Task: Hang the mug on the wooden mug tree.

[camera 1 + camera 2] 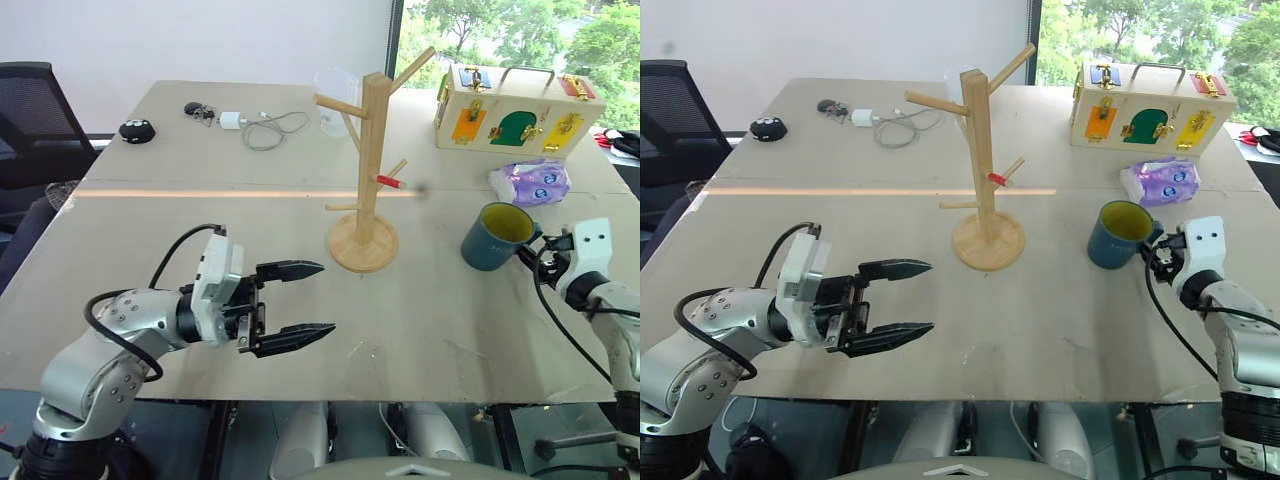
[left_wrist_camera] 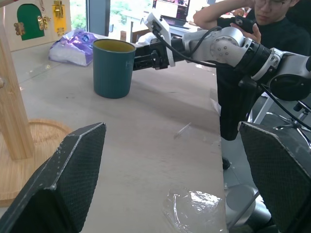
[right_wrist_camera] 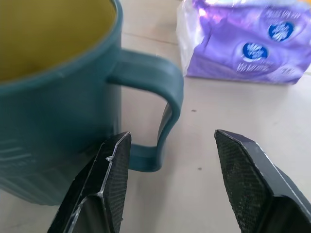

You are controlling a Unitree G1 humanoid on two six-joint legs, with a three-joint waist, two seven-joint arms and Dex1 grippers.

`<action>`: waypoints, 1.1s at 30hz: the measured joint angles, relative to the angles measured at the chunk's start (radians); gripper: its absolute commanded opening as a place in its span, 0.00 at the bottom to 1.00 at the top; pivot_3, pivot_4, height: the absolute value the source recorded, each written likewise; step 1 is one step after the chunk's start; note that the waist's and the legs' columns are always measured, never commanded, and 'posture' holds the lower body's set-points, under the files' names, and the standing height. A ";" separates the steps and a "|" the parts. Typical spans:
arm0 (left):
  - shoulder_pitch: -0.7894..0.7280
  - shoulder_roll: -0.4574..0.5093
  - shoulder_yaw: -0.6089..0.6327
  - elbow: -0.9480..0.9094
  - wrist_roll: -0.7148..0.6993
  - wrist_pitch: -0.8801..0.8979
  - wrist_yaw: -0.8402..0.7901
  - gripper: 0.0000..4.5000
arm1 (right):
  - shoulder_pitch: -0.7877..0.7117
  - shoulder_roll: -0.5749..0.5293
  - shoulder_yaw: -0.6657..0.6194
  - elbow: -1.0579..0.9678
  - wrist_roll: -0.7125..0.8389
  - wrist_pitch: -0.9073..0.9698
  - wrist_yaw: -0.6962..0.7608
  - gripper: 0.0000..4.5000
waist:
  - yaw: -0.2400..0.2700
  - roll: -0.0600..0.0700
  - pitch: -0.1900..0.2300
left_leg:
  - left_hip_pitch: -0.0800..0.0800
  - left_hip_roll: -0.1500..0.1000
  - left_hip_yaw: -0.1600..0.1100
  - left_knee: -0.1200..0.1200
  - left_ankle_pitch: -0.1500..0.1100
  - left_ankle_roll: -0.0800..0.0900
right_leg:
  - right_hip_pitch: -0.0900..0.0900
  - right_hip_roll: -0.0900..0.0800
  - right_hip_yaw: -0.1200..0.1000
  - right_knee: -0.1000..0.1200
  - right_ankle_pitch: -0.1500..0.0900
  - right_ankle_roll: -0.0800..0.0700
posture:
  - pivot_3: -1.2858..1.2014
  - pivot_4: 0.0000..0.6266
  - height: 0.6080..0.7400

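- Table (image 1: 200,300): pale wood, window upper right.
- Mug (image 1: 496,236): upright, right of the mug tree (image 1: 364,170).
- Right gripper (image 3: 167,184): fingers spread around the handle, not closed.
- Left gripper (image 1: 298,305): lower left, spread, empty.

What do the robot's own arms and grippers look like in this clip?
Both arms are silver-grey metal with rounded joint housings and black bands. Each wrist carries a white boxy module and a looping black cable. The left gripper and right gripper have two black tapered fingers; the finger pads are finely cross-hatched.
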State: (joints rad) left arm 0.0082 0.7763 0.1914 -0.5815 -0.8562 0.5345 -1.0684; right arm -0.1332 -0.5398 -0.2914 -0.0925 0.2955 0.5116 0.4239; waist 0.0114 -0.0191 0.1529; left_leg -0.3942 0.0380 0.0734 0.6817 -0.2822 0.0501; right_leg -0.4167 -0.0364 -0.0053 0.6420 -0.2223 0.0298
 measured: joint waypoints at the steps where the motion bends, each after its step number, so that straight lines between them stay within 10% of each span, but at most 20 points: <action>1: 0.001 0.002 0.002 -0.002 -0.004 0.000 0.000 1.00 | -0.005 0.005 0.004 0.008 0.000 -0.005 0.001 0.29 | 0.000 0.000 0.000 | 0.000 0.000 0.000 0.000 0.000 0.000 | 0.000 0.000 0.000 0.000 0.000 0.000 | 0.52 0.24 1.00; 4: 0.005 0.004 0.005 -0.013 -0.011 0.000 -0.001 1.00 | -0.019 0.007 0.010 0.045 -0.005 -0.019 0.001 0.00 | 0.000 0.000 0.000 | 0.000 0.000 0.000 0.000 0.000 0.000 | 0.000 0.000 0.000 0.000 0.000 0.000 | 0.52 0.24 1.00; 20: 0.029 -0.061 0.055 -0.005 -0.019 -0.087 0.000 1.00 | -0.044 -0.043 0.015 -0.169 0.125 0.042 0.111 0.00 | 0.000 0.003 0.002 | 0.000 0.001 -0.001 0.000 0.000 0.000 | 0.000 0.000 -0.001 0.000 0.000 0.000 | 0.52 0.24 1.00; 27: 0.099 -0.040 0.212 0.081 -0.073 -0.091 -0.052 1.00 | -0.122 -0.266 0.047 -0.481 0.322 0.296 0.224 0.00 | -0.008 0.004 0.003 | -0.001 0.001 -0.001 0.000 0.000 0.000 | -0.002 0.000 -0.001 0.000 0.000 0.000 | 0.52 0.24 1.00; 33: 0.114 -0.027 0.250 0.171 -0.066 -0.108 -0.108 1.00 | -0.350 -0.233 0.171 -0.614 0.423 0.556 0.077 0.00 | -0.008 0.002 0.002 | -0.003 0.001 -0.001 0.000 0.000 0.000 | -0.003 -0.002 -0.002 0.000 0.000 0.000 | 0.52 0.24 1.00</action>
State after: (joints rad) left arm 0.1225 0.7489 0.4414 -0.4101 -0.9224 0.4264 -1.1759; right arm -0.4832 -0.7732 -0.1202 -0.7065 0.7182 1.0672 0.5012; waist 0.0033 -0.0172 0.1553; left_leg -0.3967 0.0389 0.0723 0.6814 -0.2823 0.0501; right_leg -0.4196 -0.0388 -0.0077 0.6416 -0.2222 0.0295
